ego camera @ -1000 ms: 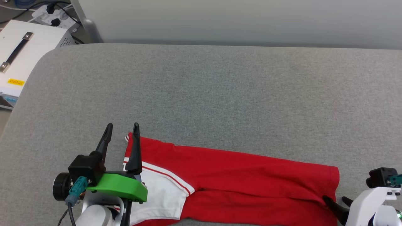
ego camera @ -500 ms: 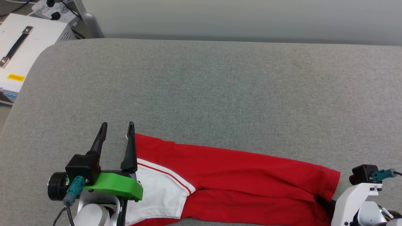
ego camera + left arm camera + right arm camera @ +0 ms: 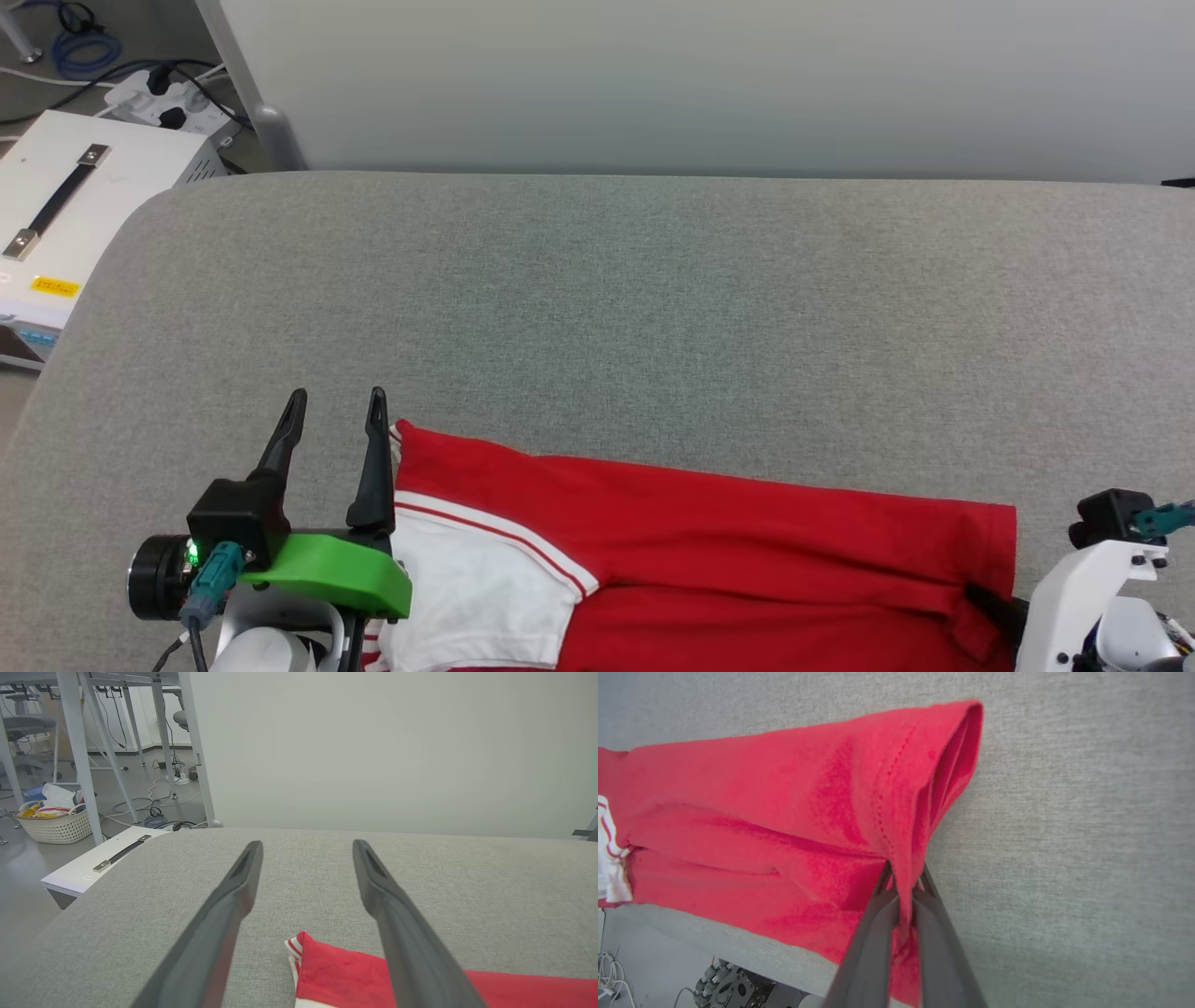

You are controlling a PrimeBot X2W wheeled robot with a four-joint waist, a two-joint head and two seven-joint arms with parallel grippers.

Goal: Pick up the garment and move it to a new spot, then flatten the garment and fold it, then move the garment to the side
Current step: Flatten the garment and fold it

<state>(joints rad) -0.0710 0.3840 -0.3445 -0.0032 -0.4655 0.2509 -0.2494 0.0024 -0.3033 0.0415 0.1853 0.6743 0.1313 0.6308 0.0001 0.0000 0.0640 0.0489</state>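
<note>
Head: see grey padded surface, garment folded into a long strip along its near edge, white sleeve at the left end. Right wrist: see right gripper fingers pressed together, pinching the red hem at the strip's right end. Left wrist: see left gripper fingers spread over the strip's left corner, gripping nothing. Beyond: pale wall panel, white case with black handle, laundry basket on the floor.

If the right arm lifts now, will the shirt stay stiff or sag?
Likely floppy: the shirt lies in soft folds, so it should sag from the right gripper's pinch at its hem. Probably light: thin cloth. Its far end may drag: the left gripper is open.
</note>
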